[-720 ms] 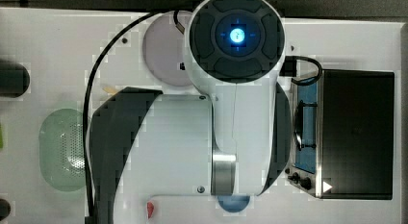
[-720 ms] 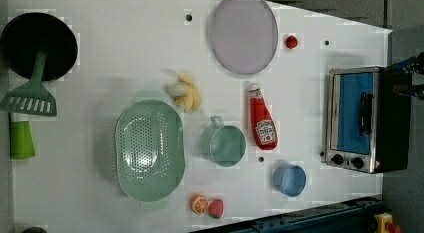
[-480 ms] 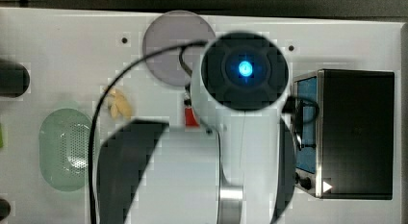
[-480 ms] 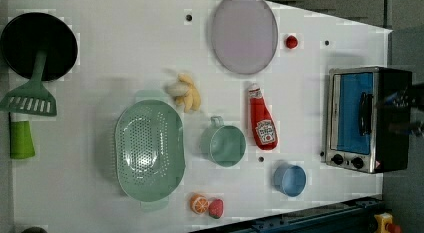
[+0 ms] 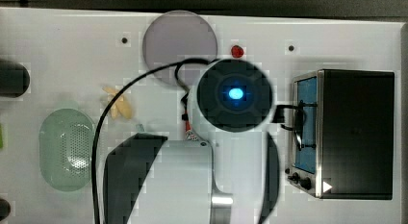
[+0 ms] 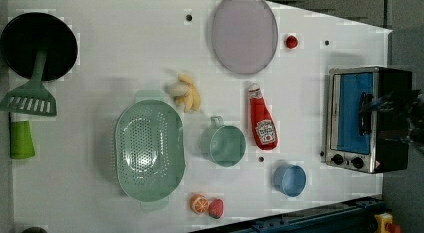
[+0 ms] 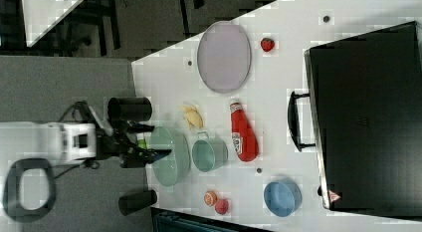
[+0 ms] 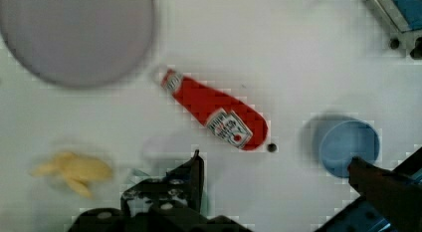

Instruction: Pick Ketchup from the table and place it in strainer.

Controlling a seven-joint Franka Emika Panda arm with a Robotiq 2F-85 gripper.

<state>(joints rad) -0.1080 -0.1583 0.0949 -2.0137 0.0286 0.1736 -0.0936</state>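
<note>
At centre frame in the left view, we see the small red plastic ketchup squeeze bottle with its white cap (image 6: pixel 262 124) lying flat on the white table (image 6: pixel 110 58), well apart from the pale green perforated oval strainer (image 6: pixel 149 150) at lower left. In the wrist view our gripper (image 8: pixel 278 177) hangs above the bottle with fingers spread wide, grasping nothing. We judge the approach step is in hand; the next move calls for descending and lining the fingers across the bottle's body. We count one ketchup bottle, one strainer, one grey round plate (image 6: pixel 243 33), one green cup (image 6: pixel 224 144), one blue bowl (image 6: pixel 289 180) and one toaster oven (image 6: pixel 369 118).
</note>
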